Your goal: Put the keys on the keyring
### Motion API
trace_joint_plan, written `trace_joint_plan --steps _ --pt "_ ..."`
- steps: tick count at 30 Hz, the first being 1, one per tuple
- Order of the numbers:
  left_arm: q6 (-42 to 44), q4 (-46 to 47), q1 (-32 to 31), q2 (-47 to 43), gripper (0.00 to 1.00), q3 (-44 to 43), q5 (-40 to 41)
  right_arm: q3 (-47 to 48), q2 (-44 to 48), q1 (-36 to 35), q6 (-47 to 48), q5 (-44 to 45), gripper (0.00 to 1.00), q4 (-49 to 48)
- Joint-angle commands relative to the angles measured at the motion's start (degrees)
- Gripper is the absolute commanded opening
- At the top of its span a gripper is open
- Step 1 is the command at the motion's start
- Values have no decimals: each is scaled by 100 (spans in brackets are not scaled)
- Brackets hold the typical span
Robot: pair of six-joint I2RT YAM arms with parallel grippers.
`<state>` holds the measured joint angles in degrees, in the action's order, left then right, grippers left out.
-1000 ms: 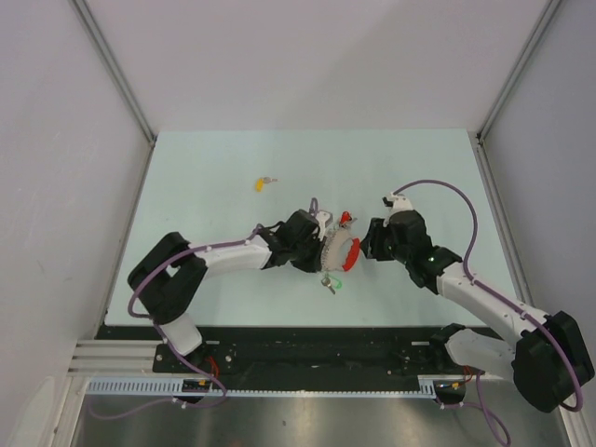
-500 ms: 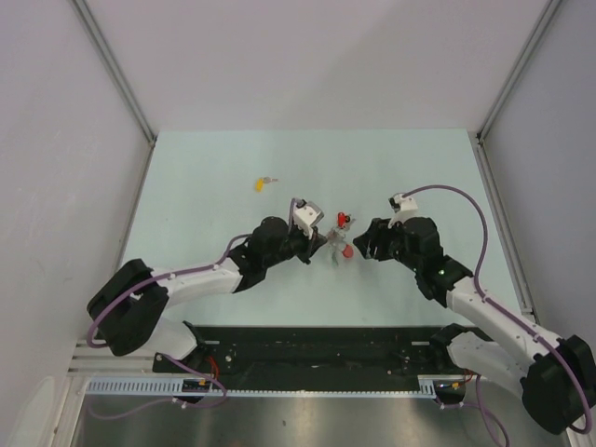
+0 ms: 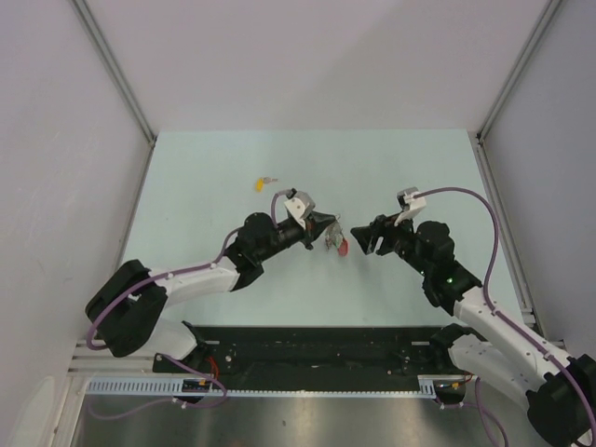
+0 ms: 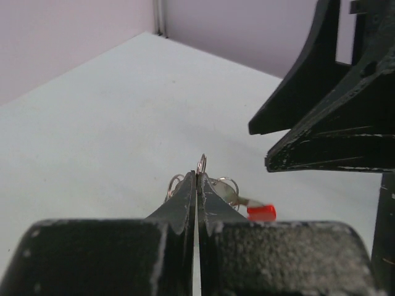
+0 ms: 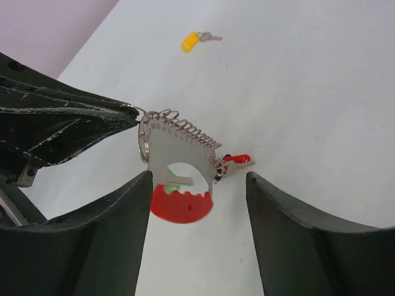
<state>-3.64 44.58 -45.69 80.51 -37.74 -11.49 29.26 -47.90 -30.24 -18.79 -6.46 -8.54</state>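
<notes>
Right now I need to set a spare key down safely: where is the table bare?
Bare: the far right corner of the table, beyond the right gripper; the far left, beside the yellow key; the near middle between the arms. Crowded: the centre, where the left gripper holds the keyring up to the right gripper.

Keyring point(image 5: 179, 161) higher, right claw point(image 3: 358, 238) wider.

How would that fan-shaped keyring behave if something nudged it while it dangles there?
Probably swings freely: the keyring hangs from one small loop pinched by the left fingers. The flat metal fan looks stiff and light. The red key, seemingly hooked on its edge, would likely jangle loosely.
</notes>
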Motion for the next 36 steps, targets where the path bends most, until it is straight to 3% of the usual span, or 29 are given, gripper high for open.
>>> trace_joint_plan --steps 1,7,8,11,25,36 --pt "-58 773 34 -53 0 -138 -679 27 210 27 297 -197 73 -456" --pt "-119 790 34 -334 0 100 -1232 28 482 27 560 -918 72 -535" --pt "-119 746 34 -395 0 117 -1285 28 518 9 595 -1049 77 -579" --pt "-84 562 34 -650 0 152 -1443 36 694 9 674 -1286 78 -570" --pt "-251 148 -36 -1046 0 100 -1945 133 1134 18 1228 -1981 43 -473" --pt "-295 -28 -115 -1064 1 21 -2024 203 686 1 1211 -2597 39 -843"
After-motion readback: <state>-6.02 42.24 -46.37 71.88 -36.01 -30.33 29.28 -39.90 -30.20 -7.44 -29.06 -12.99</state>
